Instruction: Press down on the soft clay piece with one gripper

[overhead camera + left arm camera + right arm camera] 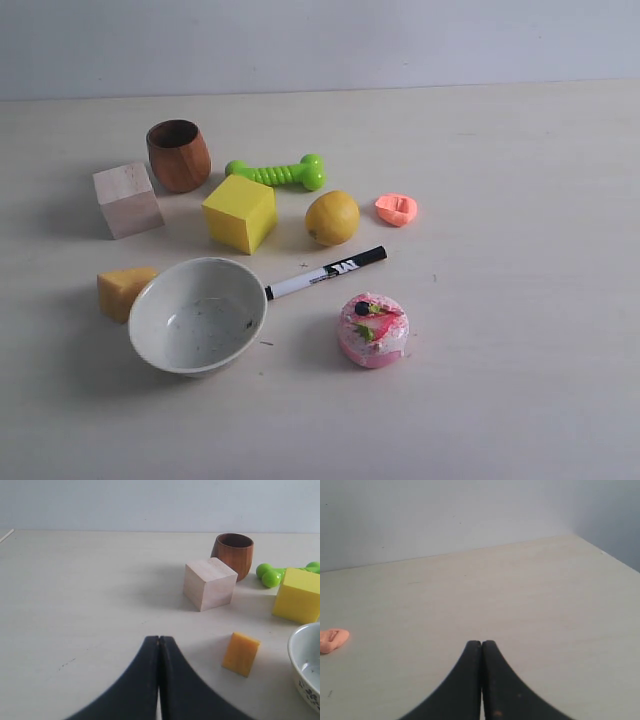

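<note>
Where the soft clay piece (396,209) lies, a lemon (332,217) sits near.

Big pale worktop (520,330), light wood look w/ faint grain & a few tiny dark specks. Plain grey-white wall (320,40) right behind it. In right wrist view a 2nd wall (620,525) meets it at a corner, a bit darker. Light soft & even, shadows faint.
</note>
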### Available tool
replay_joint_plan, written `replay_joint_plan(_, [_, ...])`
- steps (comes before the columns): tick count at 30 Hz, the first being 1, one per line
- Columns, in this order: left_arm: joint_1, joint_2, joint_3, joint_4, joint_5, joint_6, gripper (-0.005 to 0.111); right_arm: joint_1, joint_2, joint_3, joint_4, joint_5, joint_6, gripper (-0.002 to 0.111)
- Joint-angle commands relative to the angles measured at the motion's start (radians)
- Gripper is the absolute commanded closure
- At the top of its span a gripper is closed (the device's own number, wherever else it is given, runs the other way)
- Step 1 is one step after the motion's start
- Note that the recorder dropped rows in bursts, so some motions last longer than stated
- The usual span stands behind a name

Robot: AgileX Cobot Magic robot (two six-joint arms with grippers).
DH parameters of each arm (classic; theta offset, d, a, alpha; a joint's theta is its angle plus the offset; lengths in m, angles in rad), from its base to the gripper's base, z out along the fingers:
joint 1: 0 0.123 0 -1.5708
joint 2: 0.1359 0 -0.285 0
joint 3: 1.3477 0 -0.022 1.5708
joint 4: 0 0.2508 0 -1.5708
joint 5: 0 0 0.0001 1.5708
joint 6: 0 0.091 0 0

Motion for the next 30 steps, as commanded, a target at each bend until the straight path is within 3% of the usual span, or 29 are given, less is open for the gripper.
replay_joint_plan(1, [-0.005,-0.002,-0.003,-0.003,-0.011,0.000,0.107,-0.007,-0.007,0.005,0.004,-0.002,-0.009,0.108])
replay_joint_plan(30, [-0.005,-0.002,-0.003,-0.003,-0.011,0.000,0.107,-0.007,-0.007,0.005,0.004,-0.031,-0.009,0.108])
